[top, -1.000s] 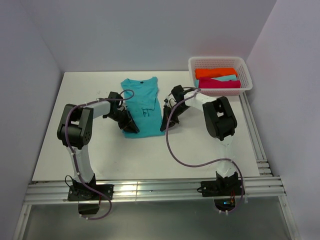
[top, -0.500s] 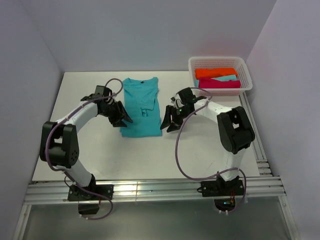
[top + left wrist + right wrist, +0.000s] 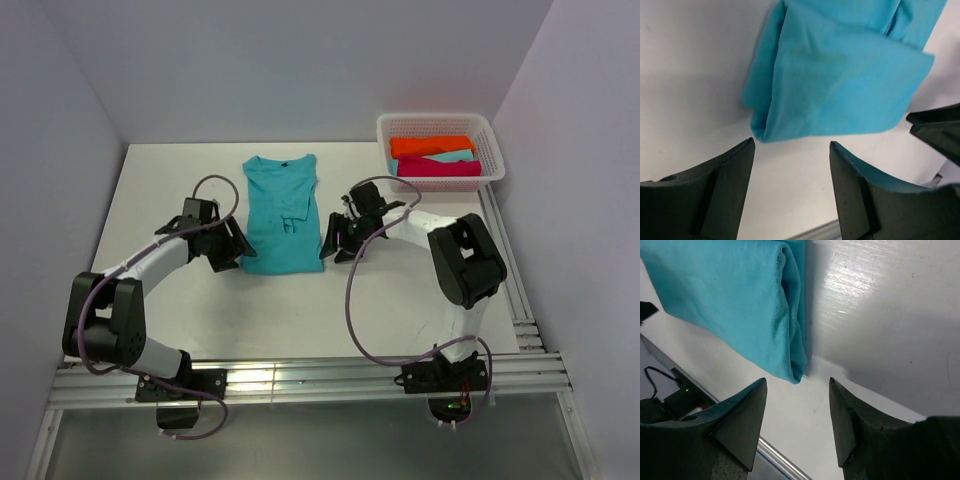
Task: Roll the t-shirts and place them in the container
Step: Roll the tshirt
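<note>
While the left gripper (image 3: 790, 144) and right gripper (image 3: 797, 381) gape empty, the basket (image 3: 436, 118) holds orange, pale turquoise and magenta tees (image 3: 440, 168).

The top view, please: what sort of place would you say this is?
Probably a robot lab cell: left arm and right arm bolted to a white table, plain walls around, a tee and basket.
</note>
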You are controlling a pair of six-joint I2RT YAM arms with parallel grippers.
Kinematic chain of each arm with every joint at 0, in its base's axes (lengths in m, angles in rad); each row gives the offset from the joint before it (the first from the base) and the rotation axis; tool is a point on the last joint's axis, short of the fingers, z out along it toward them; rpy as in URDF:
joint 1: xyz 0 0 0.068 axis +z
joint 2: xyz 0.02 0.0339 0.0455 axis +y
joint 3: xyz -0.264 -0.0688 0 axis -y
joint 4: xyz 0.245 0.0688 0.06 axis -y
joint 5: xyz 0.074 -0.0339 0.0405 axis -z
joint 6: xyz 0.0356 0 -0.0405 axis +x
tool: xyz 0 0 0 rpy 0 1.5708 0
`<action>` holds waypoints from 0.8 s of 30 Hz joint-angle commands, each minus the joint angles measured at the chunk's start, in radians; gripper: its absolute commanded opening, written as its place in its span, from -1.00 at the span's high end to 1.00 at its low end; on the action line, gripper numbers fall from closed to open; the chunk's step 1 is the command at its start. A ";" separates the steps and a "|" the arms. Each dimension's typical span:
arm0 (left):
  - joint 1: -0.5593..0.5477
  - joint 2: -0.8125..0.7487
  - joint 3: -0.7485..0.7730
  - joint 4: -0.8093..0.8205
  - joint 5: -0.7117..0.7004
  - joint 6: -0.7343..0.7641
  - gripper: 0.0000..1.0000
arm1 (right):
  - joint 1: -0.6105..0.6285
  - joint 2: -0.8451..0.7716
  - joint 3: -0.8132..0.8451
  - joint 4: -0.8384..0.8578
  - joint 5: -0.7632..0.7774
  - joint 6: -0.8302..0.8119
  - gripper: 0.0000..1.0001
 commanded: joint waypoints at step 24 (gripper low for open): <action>-0.046 -0.658 -0.526 0.616 -0.390 0.084 -0.78 | 0.213 -0.373 -0.701 1.036 0.511 -0.078 -0.28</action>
